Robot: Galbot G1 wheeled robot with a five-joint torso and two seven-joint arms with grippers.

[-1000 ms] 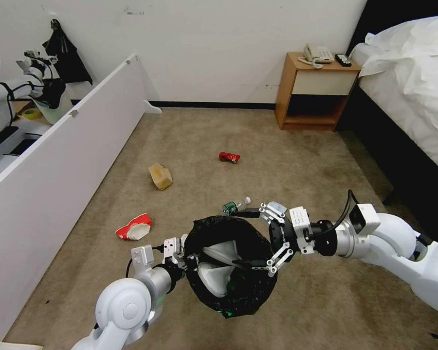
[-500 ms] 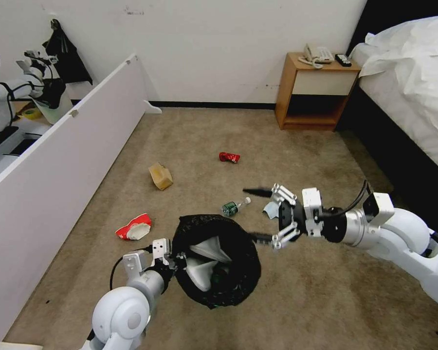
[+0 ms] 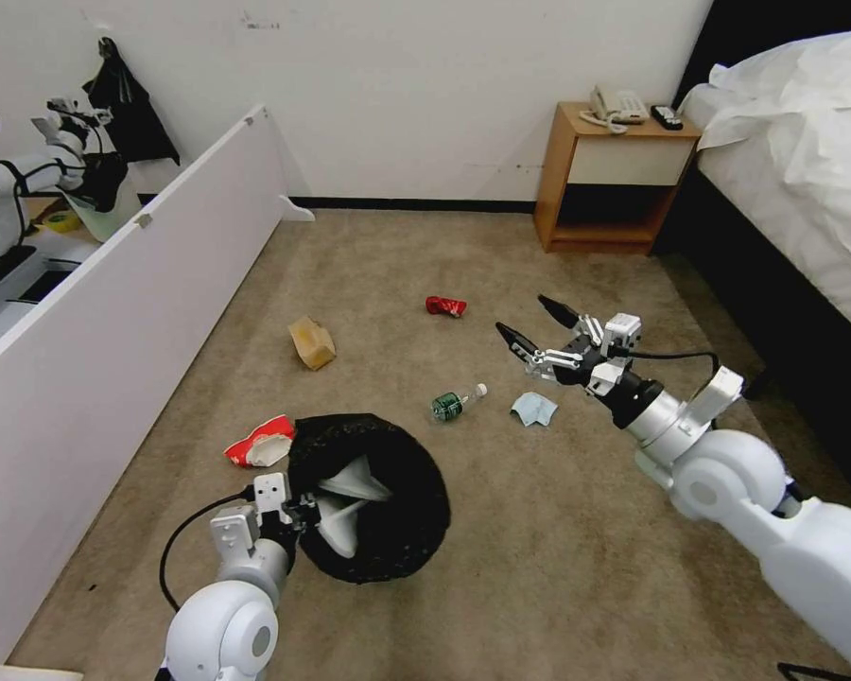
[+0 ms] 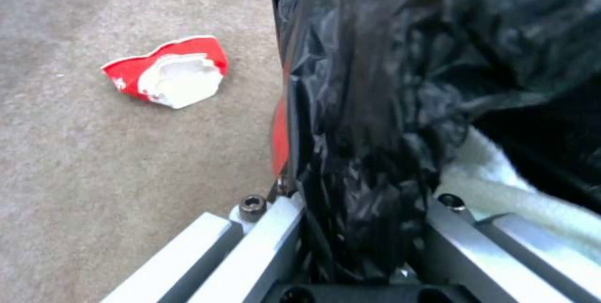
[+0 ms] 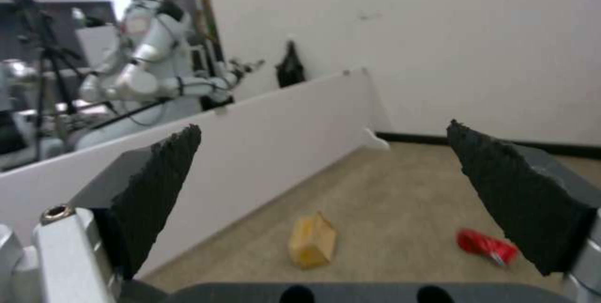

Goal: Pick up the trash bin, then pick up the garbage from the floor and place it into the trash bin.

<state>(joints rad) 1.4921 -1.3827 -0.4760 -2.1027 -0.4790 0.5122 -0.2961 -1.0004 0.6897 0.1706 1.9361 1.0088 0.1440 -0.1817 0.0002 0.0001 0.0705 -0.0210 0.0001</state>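
My left gripper (image 3: 293, 503) is shut on the left rim of the trash bin (image 3: 388, 530), held low at the front left. The bin's black liner (image 4: 375, 105) covers a red body (image 4: 280, 138), and white slippers (image 3: 350, 501) lie inside. My right gripper (image 3: 523, 318) hovers open and empty above the carpet, to the right of the bin. On the floor lie garbage pieces: a red can (image 3: 445, 305), a tan paper bag (image 3: 311, 342), a red-white paper cup (image 3: 260, 443), a green-labelled bottle (image 3: 456, 402) and a light blue cloth (image 3: 533, 409). The right wrist view looks between the fingers (image 5: 163, 185) at the bag (image 5: 312, 242) and can (image 5: 488, 246).
A long white partition board (image 3: 113, 312) runs along the left. A wooden nightstand (image 3: 615, 180) stands at the back wall beside a bed (image 3: 804, 142) on the right. Another robot (image 3: 28, 170) stands beyond the partition. Open carpet lies in the middle.
The left arm has carried the bin leftward. The right gripper has drawn away from the bin's rim, swung forward and right, still open, uncovering the blue cloth.
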